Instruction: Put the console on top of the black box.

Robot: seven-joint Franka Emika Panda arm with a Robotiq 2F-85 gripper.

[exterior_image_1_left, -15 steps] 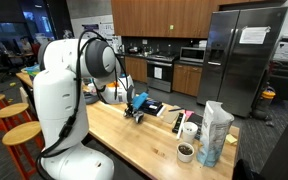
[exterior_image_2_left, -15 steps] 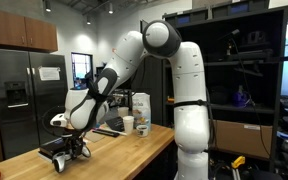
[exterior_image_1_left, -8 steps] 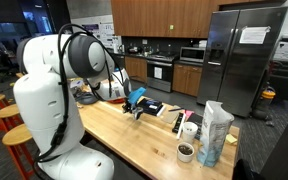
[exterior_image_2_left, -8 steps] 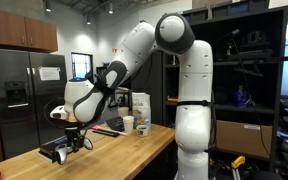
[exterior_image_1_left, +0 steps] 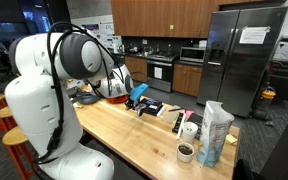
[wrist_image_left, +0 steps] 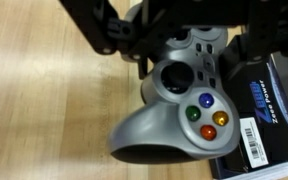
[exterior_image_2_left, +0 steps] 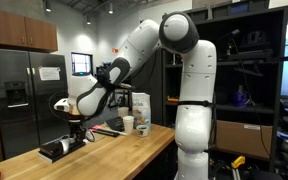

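The console is a silver gamepad [wrist_image_left: 179,105] with coloured buttons and a dark thumbstick. In the wrist view my gripper [wrist_image_left: 179,35] comes in from the top, and its black fingers [wrist_image_left: 109,35] are shut on the gamepad's upper part. The black box [wrist_image_left: 269,115], with a blue label and a barcode sticker, lies to the gamepad's right, partly under it. In both exterior views the gripper [exterior_image_1_left: 136,97] [exterior_image_2_left: 74,128] hangs just above the box [exterior_image_1_left: 150,107] [exterior_image_2_left: 56,150] on the wooden counter [exterior_image_1_left: 124,140]. The gamepad's far edge is hidden by the fingers.
A chip bag [exterior_image_1_left: 215,133], a white cup [exterior_image_1_left: 189,130] and a small white bowl [exterior_image_1_left: 185,152] stand at the counter's other end. Wooden stools [exterior_image_1_left: 6,140] stand beside the robot base. A cup [exterior_image_2_left: 129,124] and a bag [exterior_image_2_left: 140,106] stand behind the gripper.
The gripper has risen off the counter with the gamepad and shifted slightly over the black box. The arm's upper links have moved only a little.
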